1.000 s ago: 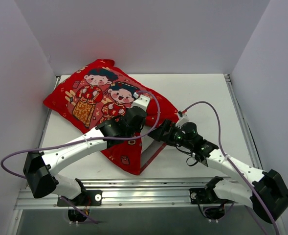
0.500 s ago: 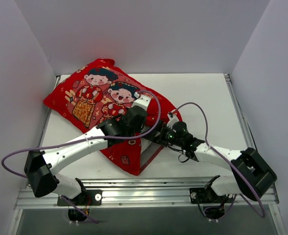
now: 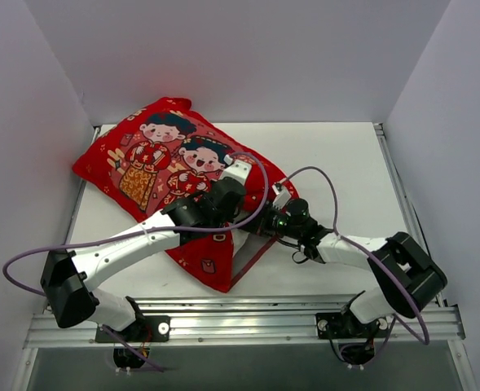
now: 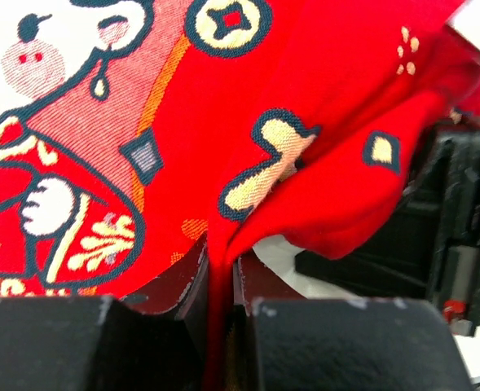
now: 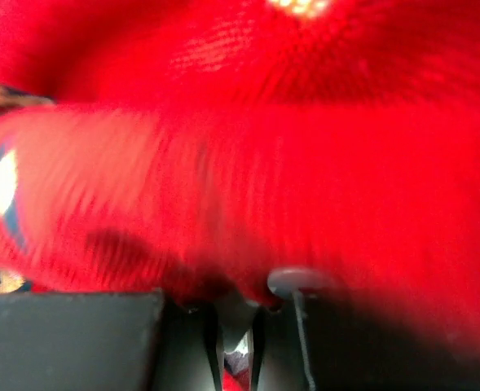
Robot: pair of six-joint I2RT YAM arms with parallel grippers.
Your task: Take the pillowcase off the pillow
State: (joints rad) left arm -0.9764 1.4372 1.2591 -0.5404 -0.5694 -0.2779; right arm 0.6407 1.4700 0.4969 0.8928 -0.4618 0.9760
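The red pillowcase (image 3: 154, 159) with two cartoon children lies diagonally across the table, still stuffed. My left gripper (image 3: 233, 210) is shut on a raised fold of the pillowcase (image 4: 305, 98) near its open edge; the fold runs down between the fingers of the left gripper (image 4: 221, 273). Beneath that lifted fabric a small patch of the white pillow (image 4: 279, 251) shows. My right gripper (image 3: 260, 224) is pushed in under the red cover from the right. In its own blurred view red cloth (image 5: 264, 122) fills the frame, and the right gripper (image 5: 238, 322) is shut, with a pale sliver pinched between its fingers.
White walls close in the table (image 3: 337, 155) on the left, back and right. A metal rail (image 3: 248, 326) runs along the near edge. Purple cables (image 3: 350, 175) loop over both arms. The right wrist's black body (image 4: 460, 220) sits close beside the left fingers.
My right gripper has slid left into the pillowcase opening and shut from wide open. The left gripper keeps its hold on the fold and has not moved.
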